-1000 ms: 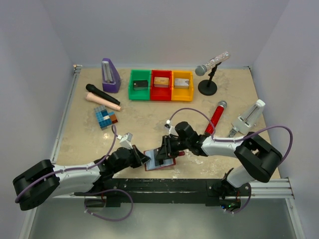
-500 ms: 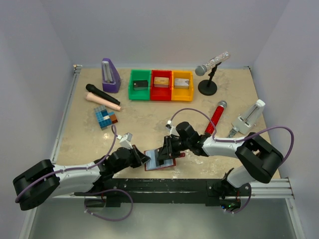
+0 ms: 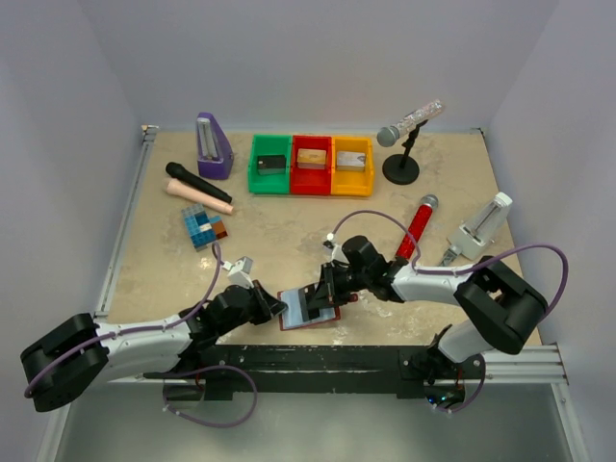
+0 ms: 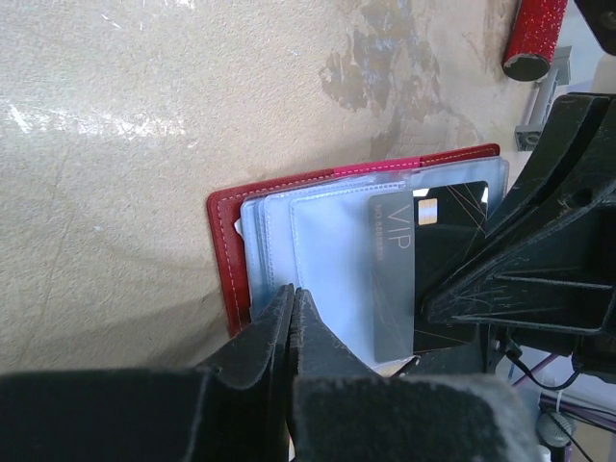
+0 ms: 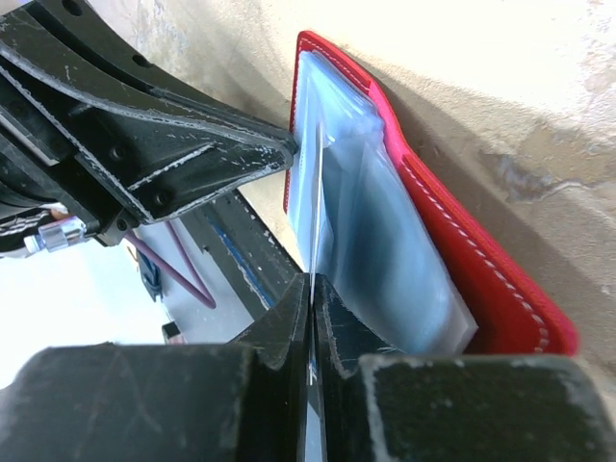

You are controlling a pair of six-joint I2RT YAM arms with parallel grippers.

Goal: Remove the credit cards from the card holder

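The dark-red card holder (image 3: pixel 286 322) lies open near the table's front edge, its pale clear pockets up; it also shows in the left wrist view (image 4: pixel 223 250) and the right wrist view (image 5: pixel 481 279). A black credit card (image 4: pixel 445 231) sticks partway out of a pocket on the right. My right gripper (image 3: pixel 323 290) is shut on that card's edge, seen edge-on (image 5: pixel 316 212) between its tips (image 5: pixel 313 279). My left gripper (image 3: pixel 278 308) is shut at the left edge of the clear pockets (image 4: pixel 294 291). Other cards are hidden.
A red microphone (image 3: pixel 418 226) lies just behind my right arm. Green (image 3: pixel 270 164), red (image 3: pixel 311 164) and yellow (image 3: pixel 351 164) bins hold small blocks at the back. A microphone stand (image 3: pixel 400 166), purple metronome (image 3: pixel 213 146), black microphone (image 3: pixel 197 183) and colour block (image 3: pixel 202 227) stand around.
My right gripper has closed on the black card. The card holder and the left gripper stay about where they were.
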